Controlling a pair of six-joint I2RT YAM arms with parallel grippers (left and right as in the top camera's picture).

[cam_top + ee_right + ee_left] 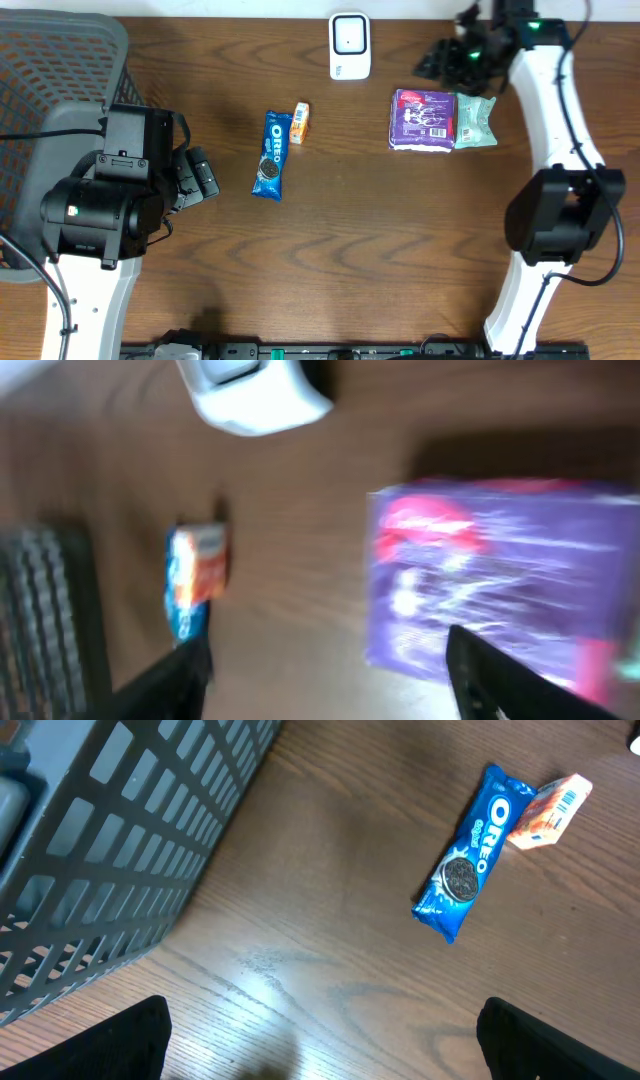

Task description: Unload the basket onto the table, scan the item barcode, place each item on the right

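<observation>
Purple packet: a glossy, flat, rectangular purple plastic packet (423, 119) with white print lies flat on the table, just below the right pincer and clear of its fingers; the right wrist view is blurred.
Right pincer: the right pincer (440, 60) is released, its dark fingers spread wide with nothing between them.
Scanner: a white rounded plastic scanner (349, 46) with a dark window stands to one side of the right pincer, near the table's far edge.
Green packet: a pale green crinkled plastic packet (476, 122) touches the purple packet's side, below the right pincer.
Left pincer: the left pincer (322, 1020) is released, its jaws wide and empty, above bare wood.
Biscuit wrapper: a long shiny blue Oreo wrapper (270, 155) lies ahead of the left pincer.
Carton: a small orange-and-white cardboard carton (299, 122) touches the wrapper's far end.
Basket: a dark grey plastic lattice basket (60, 60) stands beside the left pincer.
Surface: a brown wood-grain table (340, 240) with a slight sheen.
</observation>
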